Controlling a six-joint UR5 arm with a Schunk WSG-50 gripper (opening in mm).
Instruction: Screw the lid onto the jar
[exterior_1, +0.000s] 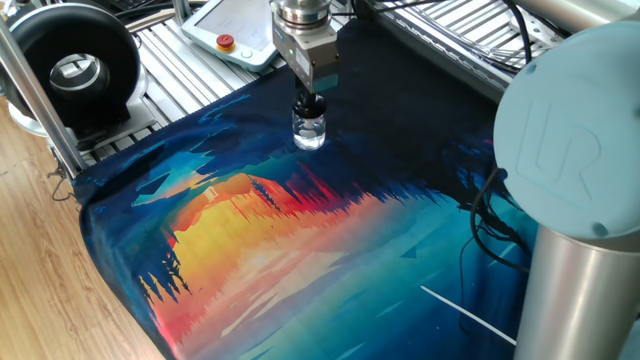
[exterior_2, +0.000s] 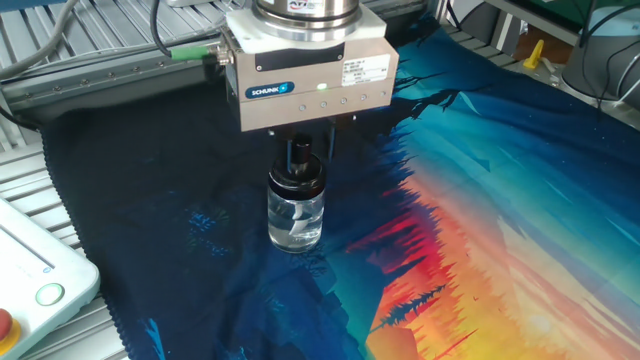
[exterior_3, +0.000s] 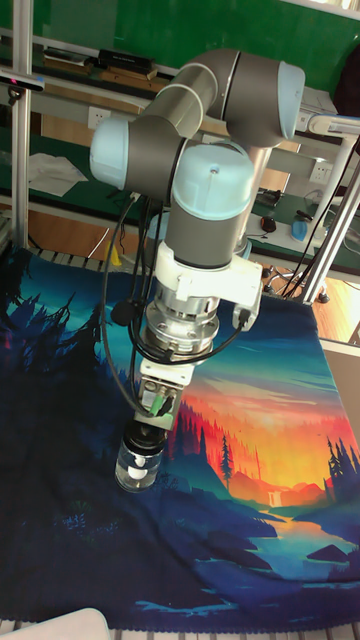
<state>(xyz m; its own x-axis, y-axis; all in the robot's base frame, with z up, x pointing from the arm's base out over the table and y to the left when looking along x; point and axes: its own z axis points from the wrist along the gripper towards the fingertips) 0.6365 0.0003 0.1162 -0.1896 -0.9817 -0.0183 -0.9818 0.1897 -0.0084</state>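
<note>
The jar (exterior_2: 295, 222) is a small clear glass bottle standing upright on the dark part of the printed cloth (exterior_2: 480, 200); it also shows as the jar (exterior_1: 309, 131) and the jar (exterior_3: 136, 469). The black lid (exterior_2: 298, 170) sits on its neck. My gripper (exterior_2: 299, 155) hangs straight above, fingers reaching down around the lid's bulb top, shut on it. Seen from the side, the gripper (exterior_1: 309, 101) stands over the lid (exterior_1: 309, 108). In the tall view the gripper (exterior_3: 147, 426) covers most of the lid.
A white pendant with a red button (exterior_1: 226, 42) lies behind the jar. A large black ring-shaped device (exterior_1: 75, 70) stands at the left. The arm's light-blue joint cap and silver link fill the right. Slatted metal rails (exterior_2: 60, 60) border the cloth.
</note>
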